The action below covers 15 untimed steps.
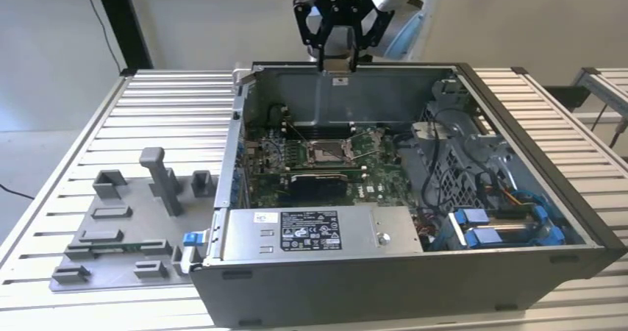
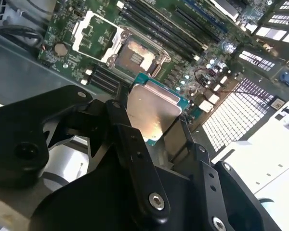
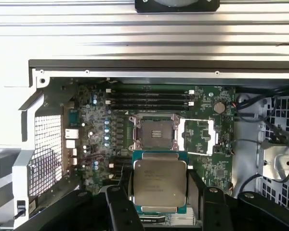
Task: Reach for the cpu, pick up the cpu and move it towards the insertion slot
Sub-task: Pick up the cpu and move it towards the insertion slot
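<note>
— CPU (image 3: 160, 186) count? One chip, silvery face up, thin green edge, clamped between the two black fingers (image 3: 123, 211) of the hand (image 3: 160, 211); the first wrist view shows it low in the frame's centre, above the motherboard (image 3: 202, 166).

— And the insertion slot (image 3: 152, 133)?

— One, a square metal-framed socket with a dull brownish centre, just above the chip in that view, its load plate swung open beside it. In the second wrist view the chip (image 2: 151, 111) sits mid-frame, the socket (image 2: 137, 56) above it.

— What carries everything?

— A ribbed aluminium table (image 1: 162, 114) in a pale-walled room. On it, at the exterior view's centre, stands one open computer case (image 1: 412, 272), holding the board, a power supply (image 1: 309, 232) and blue-tabbed drive bays (image 1: 490, 232). One grey plastic fixture tray (image 1: 108, 228) lies at lower left.

— The hand there?

— At top centre (image 1: 337, 62), above the case's far wall.
</note>
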Each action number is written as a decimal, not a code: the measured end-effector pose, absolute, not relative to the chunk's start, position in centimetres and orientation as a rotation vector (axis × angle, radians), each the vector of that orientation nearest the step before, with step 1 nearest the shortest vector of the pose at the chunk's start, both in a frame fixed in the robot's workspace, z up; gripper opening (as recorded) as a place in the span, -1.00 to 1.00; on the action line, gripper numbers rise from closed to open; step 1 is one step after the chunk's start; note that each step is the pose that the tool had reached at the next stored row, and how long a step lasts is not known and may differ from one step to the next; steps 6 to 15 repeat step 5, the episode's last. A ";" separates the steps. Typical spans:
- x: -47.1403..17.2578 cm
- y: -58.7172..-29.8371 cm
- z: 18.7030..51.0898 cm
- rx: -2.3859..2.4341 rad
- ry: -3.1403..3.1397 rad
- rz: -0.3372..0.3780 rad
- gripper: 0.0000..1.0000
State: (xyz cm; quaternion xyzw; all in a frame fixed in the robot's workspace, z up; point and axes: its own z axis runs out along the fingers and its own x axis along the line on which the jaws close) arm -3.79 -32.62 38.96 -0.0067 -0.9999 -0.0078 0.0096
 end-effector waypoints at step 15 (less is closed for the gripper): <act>-3.8 -32.6 39.0 -0.021 -3.122 -0.025 -1.00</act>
